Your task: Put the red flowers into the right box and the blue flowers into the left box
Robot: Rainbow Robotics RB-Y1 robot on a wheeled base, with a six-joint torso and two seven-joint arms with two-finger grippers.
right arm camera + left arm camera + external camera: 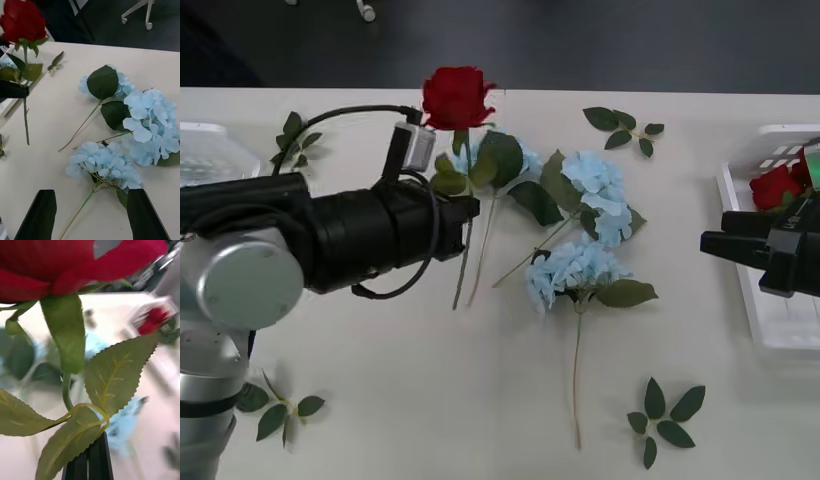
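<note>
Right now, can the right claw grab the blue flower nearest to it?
Not yet. The right claw is open, held high to the right of the nearest blue flower, with nothing between them. The left claw, shut on the red rose, is off to the side.

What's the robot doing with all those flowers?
It is sorting them. The left gripper is shut on a red rose and holds it up above the table. Three blue flowers lie in the middle of the table, not yet sorted. The right gripper is open and hovers near one of them. The right box already has a red flower in it. The left box sits at the far left edge.
</note>
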